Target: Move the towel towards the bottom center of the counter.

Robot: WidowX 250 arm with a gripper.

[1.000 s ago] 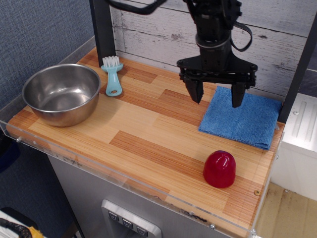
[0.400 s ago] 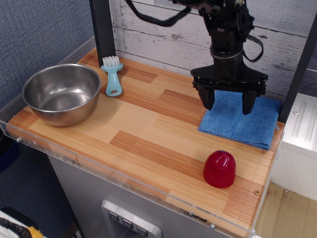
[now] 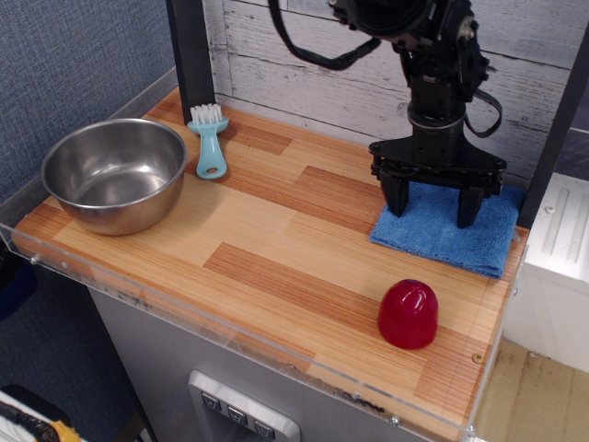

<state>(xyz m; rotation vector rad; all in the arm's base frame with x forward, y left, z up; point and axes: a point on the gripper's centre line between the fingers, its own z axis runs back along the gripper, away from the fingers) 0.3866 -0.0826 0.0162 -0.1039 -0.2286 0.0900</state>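
Observation:
The blue towel [image 3: 433, 234] lies flat at the back right of the wood-plank counter [image 3: 267, 249], against the right edge. My black gripper [image 3: 433, 208] hangs straight down over the towel with its jaws spread wide. The two fingertips [image 3: 393, 204] reach down to the cloth's surface, one near its left edge and one toward its right. I cannot tell whether they press into it. Nothing is held between them. The gripper body hides the towel's back part.
A steel bowl [image 3: 115, 172] stands at the left end. A light blue brush [image 3: 211, 138] lies at the back beside a black post [image 3: 190, 55]. A red dome-shaped object [image 3: 408, 313] sits near the front right, just in front of the towel.
The gripper has moved right and down, from above the towel's left edge to low over its middle. The jaws stay spread. The towel has not moved.

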